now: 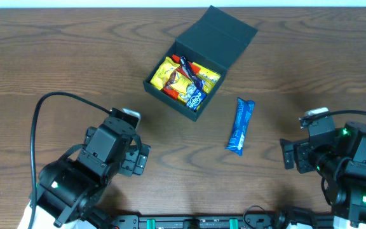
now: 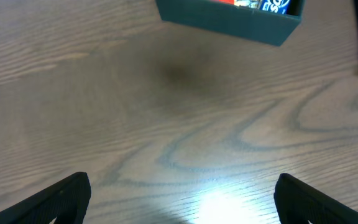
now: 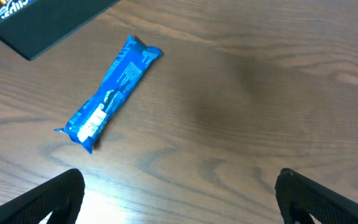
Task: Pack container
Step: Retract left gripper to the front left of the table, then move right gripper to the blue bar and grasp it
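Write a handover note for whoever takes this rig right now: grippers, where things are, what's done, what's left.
Grippers: left gripper open and empty; right gripper open and empty, with the blue bar ahead of it.
Things: container with its lid open and snack packets inside; blue bar flat on the table, right of the container, not touching it.
Done: several packets packed.
Left: put the bar in, close the lid.

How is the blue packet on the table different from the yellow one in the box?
The blue packet lies alone on the table; the yellow packet sits inside the container among other snacks. The blue one is long and slim; the yellow one broader and crumpled. Both are wrapped snacks.
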`<move>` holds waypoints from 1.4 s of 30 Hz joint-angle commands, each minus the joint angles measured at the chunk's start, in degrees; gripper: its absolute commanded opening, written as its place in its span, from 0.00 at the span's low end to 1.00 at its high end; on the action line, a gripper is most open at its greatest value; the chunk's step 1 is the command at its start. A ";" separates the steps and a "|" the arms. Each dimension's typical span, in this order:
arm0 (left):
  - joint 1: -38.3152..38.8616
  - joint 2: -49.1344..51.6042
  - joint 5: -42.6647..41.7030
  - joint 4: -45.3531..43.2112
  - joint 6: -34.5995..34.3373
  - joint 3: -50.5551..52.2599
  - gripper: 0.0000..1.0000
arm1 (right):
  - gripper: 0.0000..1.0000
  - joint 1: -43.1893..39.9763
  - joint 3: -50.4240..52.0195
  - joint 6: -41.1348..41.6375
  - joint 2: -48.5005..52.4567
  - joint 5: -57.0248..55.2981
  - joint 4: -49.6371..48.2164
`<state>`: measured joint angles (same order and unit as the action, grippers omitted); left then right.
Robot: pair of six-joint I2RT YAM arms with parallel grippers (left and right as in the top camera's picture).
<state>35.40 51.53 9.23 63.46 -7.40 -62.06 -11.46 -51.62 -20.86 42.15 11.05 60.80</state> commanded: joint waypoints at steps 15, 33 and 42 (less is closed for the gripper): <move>-0.17 0.20 0.11 -2.14 0.98 0.04 0.95 | 0.99 2.40 -0.09 45.53 2.99 19.02 -6.58; -0.17 0.20 0.11 -2.14 0.98 0.04 0.95 | 0.99 37.90 -9.03 71.04 17.81 -22.27 -0.76; -0.17 0.20 0.11 -2.14 0.98 0.04 0.95 | 0.99 35.80 -9.03 62.14 30.47 -24.74 -5.84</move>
<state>35.40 51.66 9.19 61.28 -7.22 -61.95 25.12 -60.25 47.03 70.39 -11.16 56.34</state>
